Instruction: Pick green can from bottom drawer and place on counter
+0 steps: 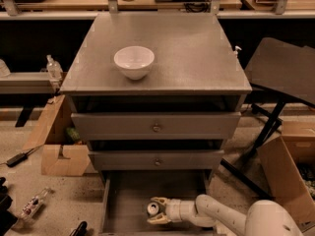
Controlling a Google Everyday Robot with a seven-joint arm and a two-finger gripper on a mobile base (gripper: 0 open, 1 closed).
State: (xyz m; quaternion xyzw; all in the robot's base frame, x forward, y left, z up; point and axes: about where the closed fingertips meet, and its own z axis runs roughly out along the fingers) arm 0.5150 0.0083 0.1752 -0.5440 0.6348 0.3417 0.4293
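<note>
Currently the gripper point(151, 210) straddles the green can point(153, 208), fingers spread, near the bottom drawer point(125, 200) front edge; off-centre closure may topple it.

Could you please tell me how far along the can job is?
Done: the bottom drawer is pulled out. In hand: the end effector is inside it, open, straddling the green can. Left: grip, lift and set the can on the counter, near the white bowl.
</note>
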